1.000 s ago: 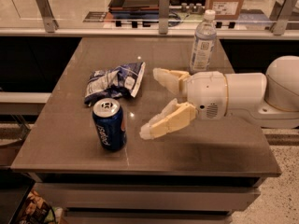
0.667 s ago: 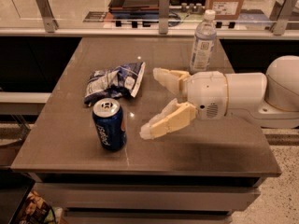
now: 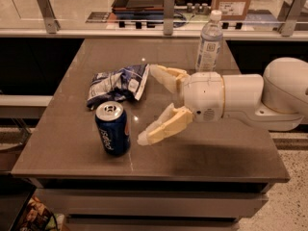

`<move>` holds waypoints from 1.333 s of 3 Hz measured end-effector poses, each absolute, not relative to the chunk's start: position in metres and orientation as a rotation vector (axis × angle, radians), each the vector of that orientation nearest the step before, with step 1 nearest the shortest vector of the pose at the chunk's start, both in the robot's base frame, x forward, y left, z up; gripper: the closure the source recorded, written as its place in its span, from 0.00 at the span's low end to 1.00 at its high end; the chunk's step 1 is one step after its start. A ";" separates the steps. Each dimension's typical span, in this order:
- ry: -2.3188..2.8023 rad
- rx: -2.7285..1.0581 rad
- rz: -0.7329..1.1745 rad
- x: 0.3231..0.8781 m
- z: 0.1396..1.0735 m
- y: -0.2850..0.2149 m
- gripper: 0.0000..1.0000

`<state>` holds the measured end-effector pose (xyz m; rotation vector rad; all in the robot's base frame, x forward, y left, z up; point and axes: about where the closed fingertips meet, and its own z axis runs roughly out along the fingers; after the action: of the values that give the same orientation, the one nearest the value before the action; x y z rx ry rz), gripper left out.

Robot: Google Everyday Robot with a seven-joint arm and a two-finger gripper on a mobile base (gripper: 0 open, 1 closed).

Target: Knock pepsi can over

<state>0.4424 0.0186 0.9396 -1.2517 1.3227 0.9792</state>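
The pepsi can (image 3: 112, 128) stood straight up on the worktop (image 3: 216, 153). Its silver top faced the ceiling, so its long way ran up and down. The white letters ran up its blue side. It was at the front left part of the worktop, close to the front edge.

The claw (image 3: 146, 104) was just to the right of the can, reaching in from the right side on a fat white arm (image 3: 250, 97). It pointed left and was spread wide open, holding nothing. One of its yellowish fingers (image 3: 163, 126) sloped down toward the can, with its tip low beside it and a small gap between them. The other finger was farther back, with its tip next to the crumpled blue-and-white snack bag (image 3: 118, 83).

The bag lay just behind the can. A clear water bottle (image 3: 209, 42) with a white cap stood up at the back, well apart from the can.

To the left of the can there was bare worktop out to the left edge. In front of it there was only a thin strip before the edge. The front right part, under the arm, was bare too.
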 end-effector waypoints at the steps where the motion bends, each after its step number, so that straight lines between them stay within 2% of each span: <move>1: 1.294 -1.262 0.978 0.440 0.929 0.026 0.00; 4: 1.361 -1.225 1.038 0.431 0.887 0.052 0.00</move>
<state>0.4314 0.0524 0.8873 -1.2245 1.3607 1.0382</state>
